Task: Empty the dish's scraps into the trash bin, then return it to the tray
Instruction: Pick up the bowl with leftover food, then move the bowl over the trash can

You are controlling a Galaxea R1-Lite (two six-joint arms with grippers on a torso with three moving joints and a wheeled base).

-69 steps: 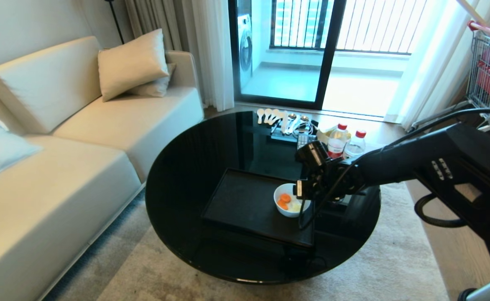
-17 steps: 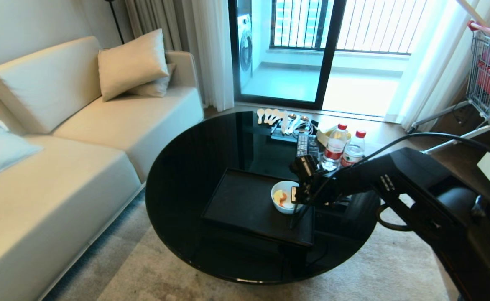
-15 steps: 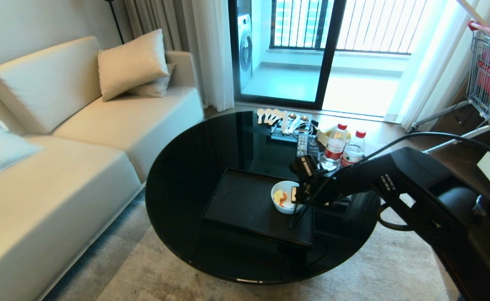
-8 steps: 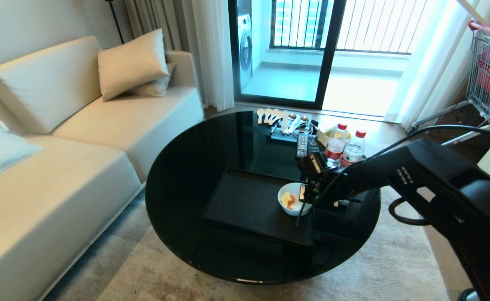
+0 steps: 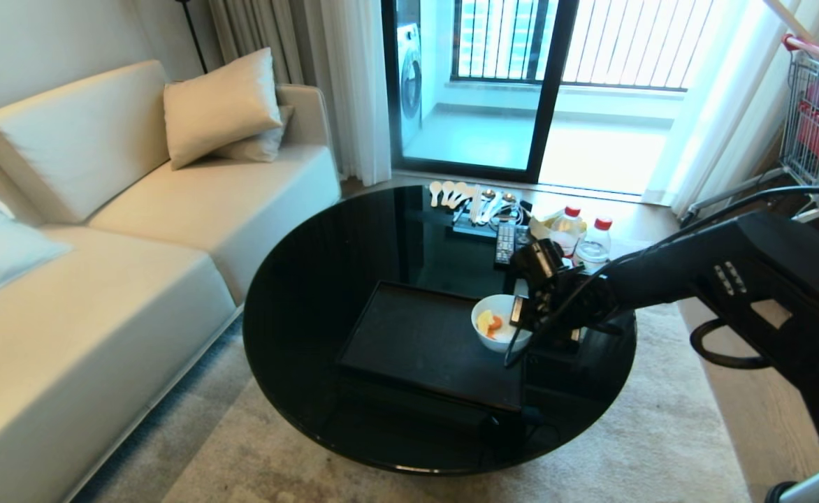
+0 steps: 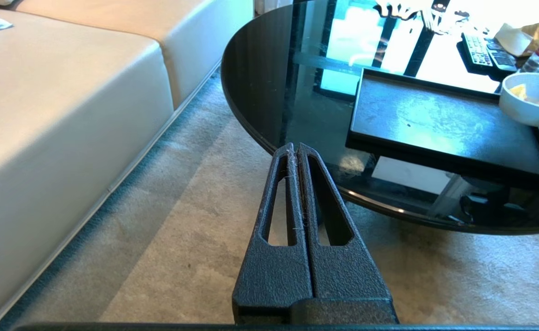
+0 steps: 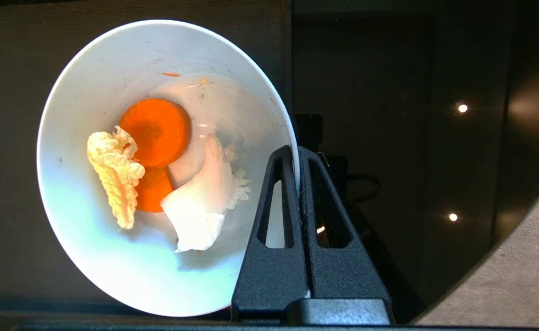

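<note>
Our right gripper (image 7: 297,154) has its jaws clamped together on the rim of the dish (image 7: 113,257), one finger inside the wall and one outside, on the right-hand edge. The bowl hangs tilted, lifted just clear above the tray (image 5: 416,342), over the tray's right-hand end, and the scraps (image 7: 159,170) lie inside it: two carrot slices, a crinkled yellow leaf and a pale white piece, slid toward the lower side. From the head view we see the right arm reaching in from the right of the tray, with two water bottles (image 5: 581,237), remotes and a row of spoons well beyond the tray's far edge on the glass table (image 5: 312,279). Our left gripper (image 6: 295,151) waits idle with its jaws pressed together and nothing between them, low over the carpet, short of the tray's near side. We judge the job barely begun: the bowl is gripped and raised, but nothing has been tipped out. No trash bin can be made out in any view, so we cannot say where it stands. Carrying, emptying and returning the dish to the tray all remain.
</note>
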